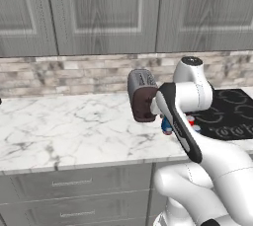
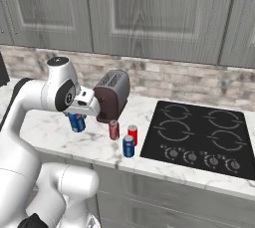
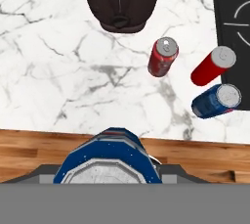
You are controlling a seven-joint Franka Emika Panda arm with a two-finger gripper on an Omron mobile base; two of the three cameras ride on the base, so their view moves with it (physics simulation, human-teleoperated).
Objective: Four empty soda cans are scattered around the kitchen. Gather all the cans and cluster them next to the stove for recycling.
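The hand (image 2: 78,116) grips a blue cylindrical soda can (image 2: 76,122), upright, long axis vertical, carried above the white marble desk (image 2: 60,122). Three cans stand clustered beside the flat black glass stove (image 2: 199,132): dark red (image 2: 114,129), bright red (image 2: 132,134), blue (image 2: 128,146). Judgement: final delivery; next, carry it right past the dark toaster (image 2: 112,95) and set it down upright.

My arm (image 2: 30,117) rises from the base, bends at the elbow and reaches forward, with my wrist turned so my hand points straight down. My gripper (image 2: 76,120) hangs below the wrist, its jaws closed partway around a blue can (image 2: 76,122) that sits upright between them, its silvery top close under my palm.
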